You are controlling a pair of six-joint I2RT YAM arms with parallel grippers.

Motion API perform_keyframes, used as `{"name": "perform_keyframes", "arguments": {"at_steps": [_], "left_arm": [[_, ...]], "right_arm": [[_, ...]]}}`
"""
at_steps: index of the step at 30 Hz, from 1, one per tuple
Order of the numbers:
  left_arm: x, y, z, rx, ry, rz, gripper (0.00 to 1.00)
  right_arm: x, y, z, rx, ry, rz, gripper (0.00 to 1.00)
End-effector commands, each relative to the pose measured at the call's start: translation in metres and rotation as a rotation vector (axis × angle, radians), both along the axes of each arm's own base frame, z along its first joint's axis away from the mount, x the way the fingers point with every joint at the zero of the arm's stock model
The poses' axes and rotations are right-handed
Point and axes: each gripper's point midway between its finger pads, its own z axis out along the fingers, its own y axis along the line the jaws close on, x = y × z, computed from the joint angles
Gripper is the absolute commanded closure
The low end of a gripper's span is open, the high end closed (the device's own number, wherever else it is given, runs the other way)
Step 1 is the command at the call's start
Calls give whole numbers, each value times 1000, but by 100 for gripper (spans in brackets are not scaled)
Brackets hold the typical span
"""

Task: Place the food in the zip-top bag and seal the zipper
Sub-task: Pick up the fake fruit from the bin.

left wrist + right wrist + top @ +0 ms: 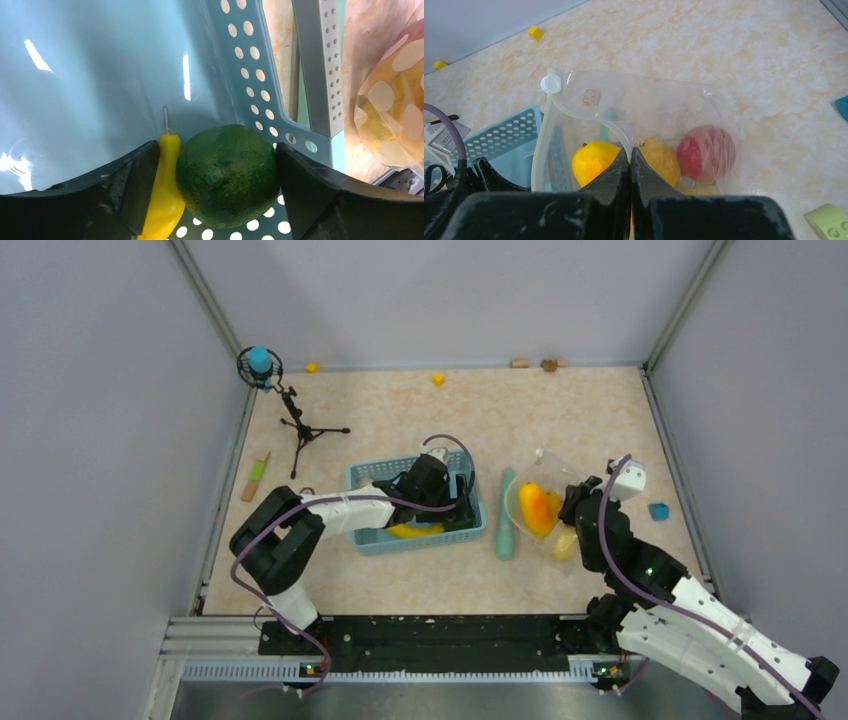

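Note:
My left gripper (215,150) is down inside the light-blue basket (100,75), open, its fingers straddling a dark green round fruit (227,175) and a yellow banana (164,195) that lie side by side. The right finger is at the fruit's edge and the left finger is against the banana. The clear zip-top bag (649,105) lies right of the basket, its mouth held up. My right gripper (629,152) is shut on its zipper (589,112) rim. Inside the bag are an orange fruit (591,160), a yellow-orange one (664,160) and a red one (706,150).
A long teal stick (506,515) lies between the basket (366,480) and the bag (545,502). A blue block (658,510) sits right of the bag. Yellow blocks (438,378) lie near the back wall, and a small tripod (300,425) stands at the back left.

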Motion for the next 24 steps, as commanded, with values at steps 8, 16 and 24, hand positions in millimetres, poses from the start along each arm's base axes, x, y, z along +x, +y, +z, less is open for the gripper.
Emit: {"name": "perform_keyframes", "arguments": {"at_steps": [8,16,24], "left_arm": [[4,-6,19,-54,-41,4,53],[6,-1,35,-69,-84,22,66],[15,15,61,-52,-184,77,69]], "right_arm": [[4,0,9,15,-36,-11,100],[3,1,9,14,-35,-3,100],[3,3,10,22,-36,12,100]]}}
